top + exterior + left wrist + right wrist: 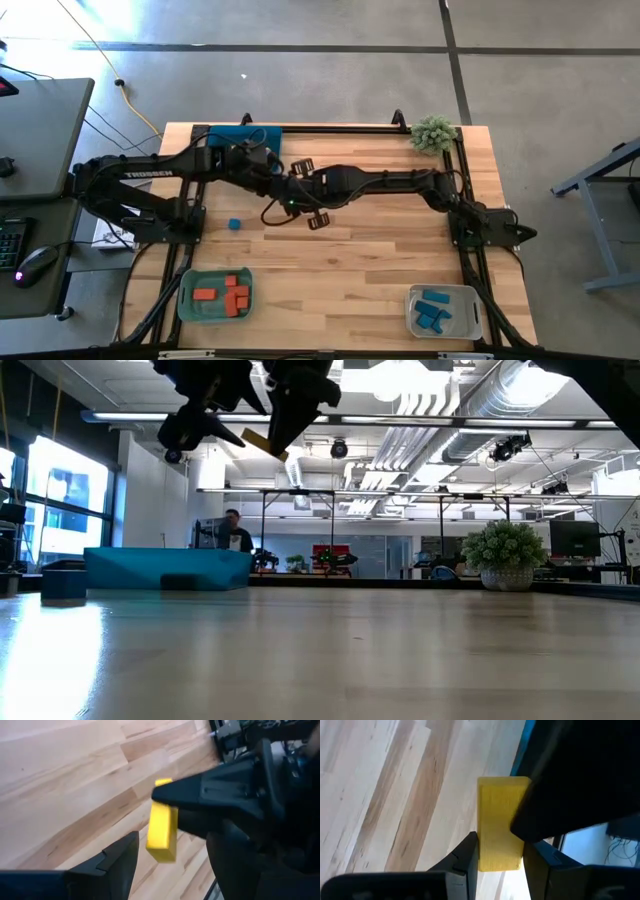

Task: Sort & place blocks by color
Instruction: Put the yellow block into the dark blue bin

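A yellow bar (162, 832) is up in the air over the table's middle, where both arms meet. My right gripper (501, 851), reaching in from the right (300, 180), is shut on the bar. My left gripper (172, 847), coming from the left (270, 165), is open, with one finger on either side of the bar. I cannot tell whether the left gripper touches the bar. In the low view the bar (265, 442) shows high above the table top. One blue cube (234, 224) rests on the wood. My right gripper pinches the yellow bar by one end (499, 862) between its two fingers (465, 855). The rest of the bar sticks out past the fingertips. The bar is lifted clear, high above the table.
A teal tray (245, 135) stands at the far edge, left of the middle. At the near left is a green tray (188, 300) with red-orange blocks. A grey tray (470, 318) with blue blocks is at the near right. A potted plant (433, 133) occupies the far right corner.
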Controlling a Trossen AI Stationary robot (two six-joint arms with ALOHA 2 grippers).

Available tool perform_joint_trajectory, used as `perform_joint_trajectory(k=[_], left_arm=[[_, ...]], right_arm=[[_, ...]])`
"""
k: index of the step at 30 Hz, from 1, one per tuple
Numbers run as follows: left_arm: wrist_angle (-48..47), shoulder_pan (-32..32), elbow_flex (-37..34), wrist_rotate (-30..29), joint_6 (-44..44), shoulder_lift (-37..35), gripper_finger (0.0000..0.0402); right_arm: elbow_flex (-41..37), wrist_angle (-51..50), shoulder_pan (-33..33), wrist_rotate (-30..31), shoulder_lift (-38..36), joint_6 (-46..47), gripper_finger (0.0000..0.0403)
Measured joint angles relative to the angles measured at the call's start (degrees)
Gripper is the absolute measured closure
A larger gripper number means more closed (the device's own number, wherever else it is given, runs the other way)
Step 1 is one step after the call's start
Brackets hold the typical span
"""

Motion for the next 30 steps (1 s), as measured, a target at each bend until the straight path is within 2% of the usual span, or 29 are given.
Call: perform_joint_trajectory(k=[6,13,19,30], left_arm=[[0.3,1.9,0.0,0.3,0.6,0.0,0.0179],[-1.1,4.8,0.0,5.6,3.5,0.0,0.0179],[0.5,7.2,0.1,5.8,3.0,-0.1,0.0179],[3.9,7.5,0.0,5.7,3.2,-0.1,0.0180]], right_arm=[[0.0,-0.3,-1.4,-0.8,-0.7,-0.6,0.0312],[0.0,-0.1,-2.7,-1.1,-3.2,-3.1,0.0312],[0.0,1.0,-3.8,-2.5,-3.8,-2.8,0.0312],[0.0,2.6,-3.8,-3.4,-4.2,-0.2,0.0312]])
